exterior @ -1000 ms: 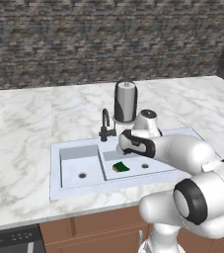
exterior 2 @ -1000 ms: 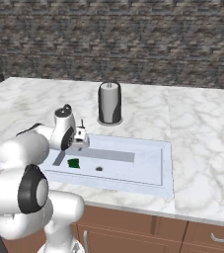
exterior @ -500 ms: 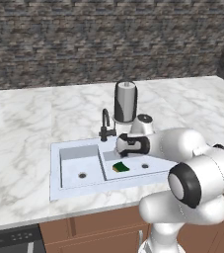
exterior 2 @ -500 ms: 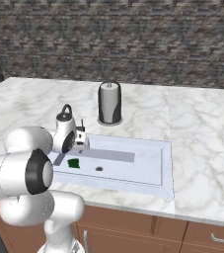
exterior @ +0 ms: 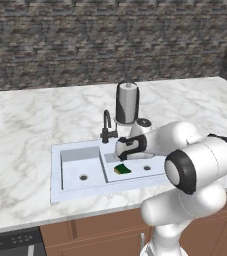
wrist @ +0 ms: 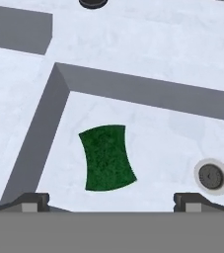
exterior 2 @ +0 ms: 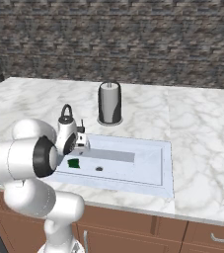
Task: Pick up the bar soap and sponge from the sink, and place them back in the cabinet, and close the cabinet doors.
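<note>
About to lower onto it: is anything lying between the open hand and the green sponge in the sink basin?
Nothing. In the hand view, only bare white basin floor separates the hand from the dark green rectangular sponge; the round drain sits off to one side.

Glossy white rounded arm, dark joints

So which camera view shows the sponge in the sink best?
The hand view: the sponge lies unobstructed, its whole green top visible. The left base view shows it small, green and yellow; the right base view, a small green patch.
</note>
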Motion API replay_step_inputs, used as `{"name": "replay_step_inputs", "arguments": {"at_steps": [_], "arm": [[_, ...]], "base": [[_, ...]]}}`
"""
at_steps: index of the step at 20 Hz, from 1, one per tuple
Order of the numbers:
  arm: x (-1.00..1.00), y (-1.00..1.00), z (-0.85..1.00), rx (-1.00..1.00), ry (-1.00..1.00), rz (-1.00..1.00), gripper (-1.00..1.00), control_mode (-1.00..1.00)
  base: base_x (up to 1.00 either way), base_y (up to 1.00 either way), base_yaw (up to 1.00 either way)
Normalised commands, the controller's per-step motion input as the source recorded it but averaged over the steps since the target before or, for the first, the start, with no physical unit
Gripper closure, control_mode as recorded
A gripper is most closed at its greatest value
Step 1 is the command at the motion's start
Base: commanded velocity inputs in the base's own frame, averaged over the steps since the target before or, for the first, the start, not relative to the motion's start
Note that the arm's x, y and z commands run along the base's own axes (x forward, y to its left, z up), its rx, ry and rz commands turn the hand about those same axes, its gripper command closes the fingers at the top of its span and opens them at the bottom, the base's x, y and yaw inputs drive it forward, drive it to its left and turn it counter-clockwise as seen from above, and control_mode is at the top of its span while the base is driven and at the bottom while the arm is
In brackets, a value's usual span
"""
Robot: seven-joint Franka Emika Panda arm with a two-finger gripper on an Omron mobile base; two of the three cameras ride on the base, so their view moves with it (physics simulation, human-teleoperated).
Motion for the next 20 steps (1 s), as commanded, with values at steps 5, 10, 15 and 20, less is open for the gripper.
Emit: {"name": "replay_step_inputs", "arguments": {"at_steps": [5,10,15,20], "arm": [[0.0,0.02,-0.1,0.0,0.07,0.0,-1.0,-1.0],[0.0,0.01,-0.11,0.0,0.07,0.0,-1.0,-1.0],[0.1,0.02,-0.14,0.0,0.03,0.0,-1.0,-1.0],[0.13,0.0,-0.16,0.0,0.01,0.0,-1.0,-1.0]], "base": [[0.0,0.0,0.0],[0.0,0.0,0.0],[0.0,0.0,0.0],[0.0,0.0,0.0]]}}
